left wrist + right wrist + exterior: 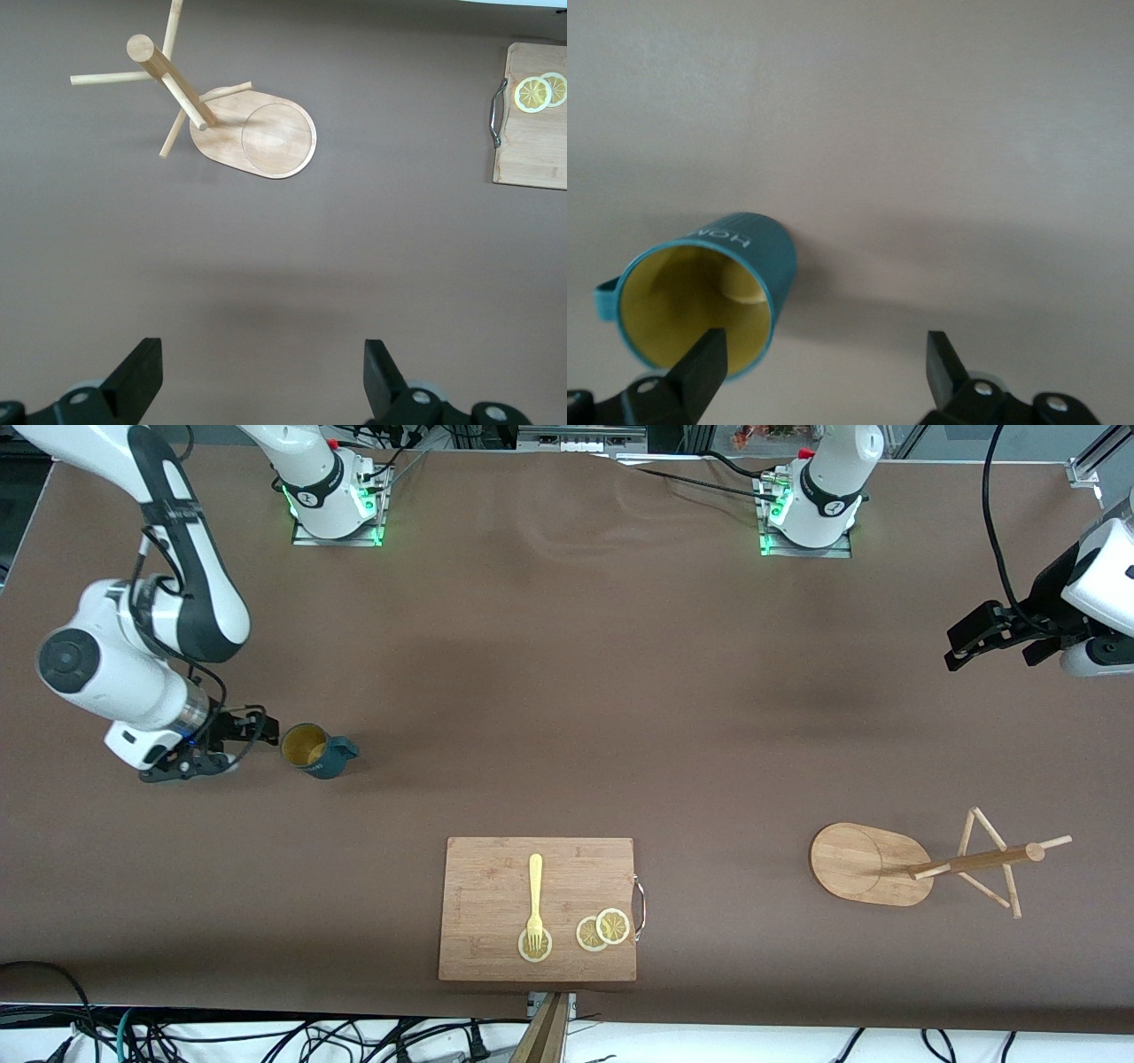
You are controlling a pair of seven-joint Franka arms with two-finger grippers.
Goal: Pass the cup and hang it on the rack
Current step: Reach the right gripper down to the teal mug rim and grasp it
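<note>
Cutting board (496,886): nearest the front camera, mid-table; a yellow fork (535,899) and three lemon slices (604,929) lie on it, apart from the task.
Rack (873,864): stands toward the left arm's end of the table, a little farther from the camera than the board; oval base, central pole, thin pegs, all bare.
Cup (314,750): sits on the table toward the right arm's end, well apart from the rack; yellowish inside showing, handle pointing away from the right gripper.
Right gripper (232,744): low, just beside the cup's rim, fingers spread wide, holding nothing; in the right wrist view one fingertip (704,359) overlaps the cup's mouth, but contact cannot be told.
Left gripper (997,633): up over bare table toward the left arm's end, fingers wide apart, empty; this arm waits.
Step in hand: likely the first grasp of the cup, nothing passed yet.
Doing it well: take the wall across the rim with one finger inside, and leave the handle free so it can later slip over a peg.
Writing: white letters on the cup's side in the right wrist view, upside down, apparently "HON"; the rest cannot be read.
</note>
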